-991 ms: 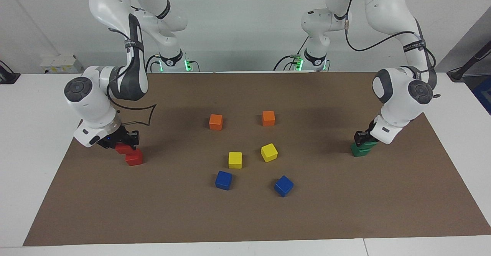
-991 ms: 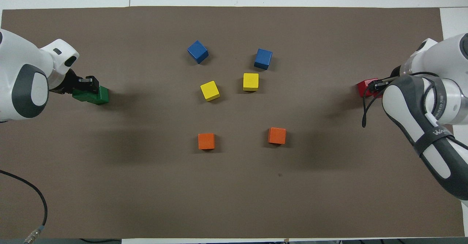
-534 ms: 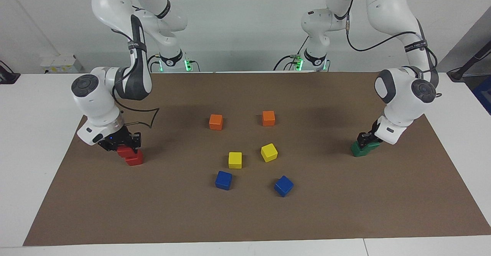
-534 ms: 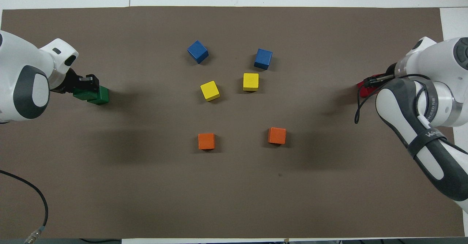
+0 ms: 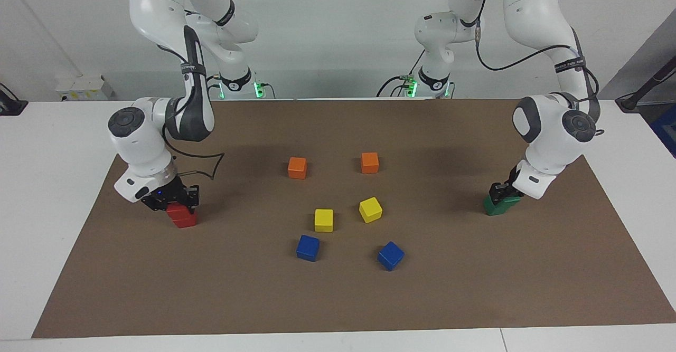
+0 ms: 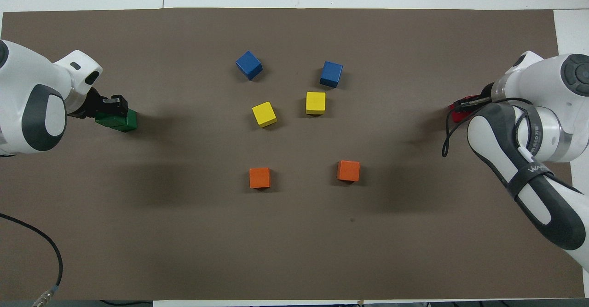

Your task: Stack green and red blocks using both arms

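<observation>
Over the last second the carried red block moved in over its partner. At the right arm's end of the bench, the upper red block (image 5: 177, 210) was offset toward the robots from the lower red block (image 5: 185, 219); by this moment it sat almost square on top, with only a sliver of the lower one visible under it. At the left arm's end the upper green block (image 5: 506, 200) hardly moved over the lower green block (image 5: 495, 208) and the overlap stayed about the same, and the pair looked a little skewed from the facing view. In the overhead view the green pair (image 6: 118, 119) read as nearly one footprint.

Judgement: both stacks were at the placing step, aligned but not yet let go. Red looked ready for release; green may have needed a small nudge first.

Right pincer (image 5: 178, 202) was clenched on the upper red block, low over the lower one. Whether the two reds were already in contact I couldn't tell.

Left pincer (image 5: 500, 191) was clenched on the upper green block, down on or just above the lower green.

Orange, yellow and blue blocks in the middle of the bench stayed untouched, well apart from both stacks.
</observation>
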